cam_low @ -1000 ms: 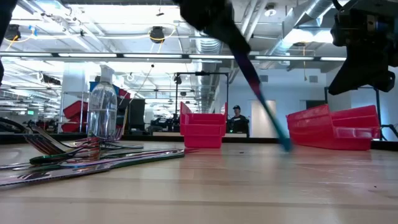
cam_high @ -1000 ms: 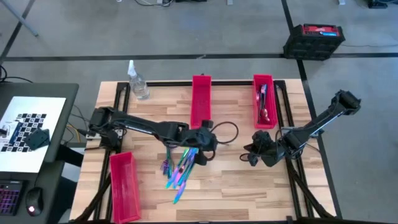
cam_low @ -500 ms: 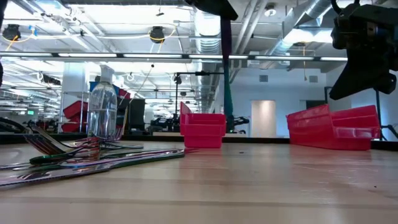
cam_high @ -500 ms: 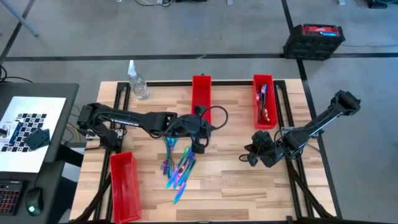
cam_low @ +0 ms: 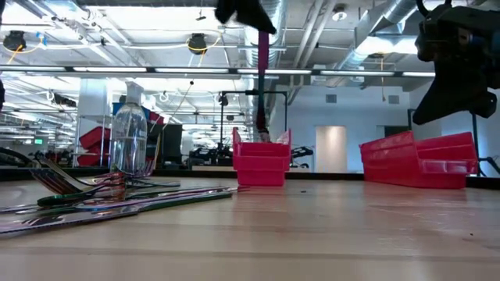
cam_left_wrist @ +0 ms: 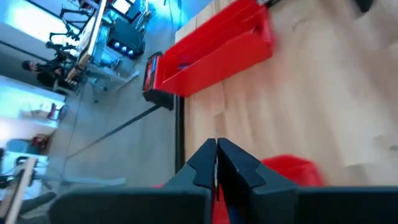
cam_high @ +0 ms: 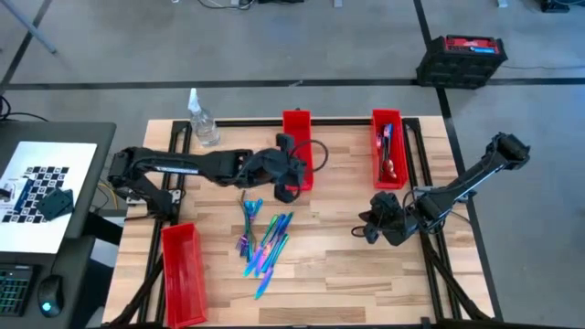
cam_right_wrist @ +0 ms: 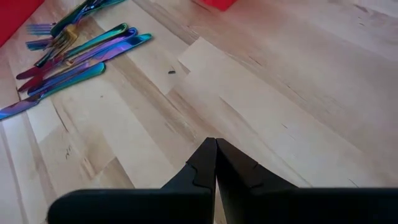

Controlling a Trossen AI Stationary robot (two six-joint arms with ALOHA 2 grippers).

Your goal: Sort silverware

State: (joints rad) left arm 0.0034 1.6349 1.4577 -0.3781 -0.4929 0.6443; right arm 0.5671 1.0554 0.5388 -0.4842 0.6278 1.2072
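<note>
A slim purple piece of silverware [cam_low: 263, 86] hangs upright over the middle red bin [cam_high: 295, 146], with my left gripper [cam_low: 247, 12] shut on its top. The remaining silverware [cam_high: 263, 242] lies in a loose pile flat on the wooden table, also seen in the right wrist view [cam_right_wrist: 68, 53]. More pieces lie in the right red bin [cam_high: 388, 155]. My right gripper [cam_high: 373, 225] hovers shut and holding nothing near the table's right side, right of the pile. My left gripper pinches the upper end [cam_low: 263, 37] of the purple piece between its two fingers, coming from above and pointing down. The piece hangs straight down below the fingers, lifted clear of the table, with its lower end [cam_low: 262, 134] at the rim of the middle bin.
A third red bin [cam_high: 183, 270] lies at the near left. A clear spray bottle [cam_high: 203, 123] stands at the far left corner. Bare wood lies between the pile and my right gripper. A black frame [cam_high: 413, 155] edges the table.
My left gripper has carried the piece up from above the pile toward the table's far edge, over the middle bin. The piece hung slanted a second ago and now hangs straight down. The pile has stayed put.
</note>
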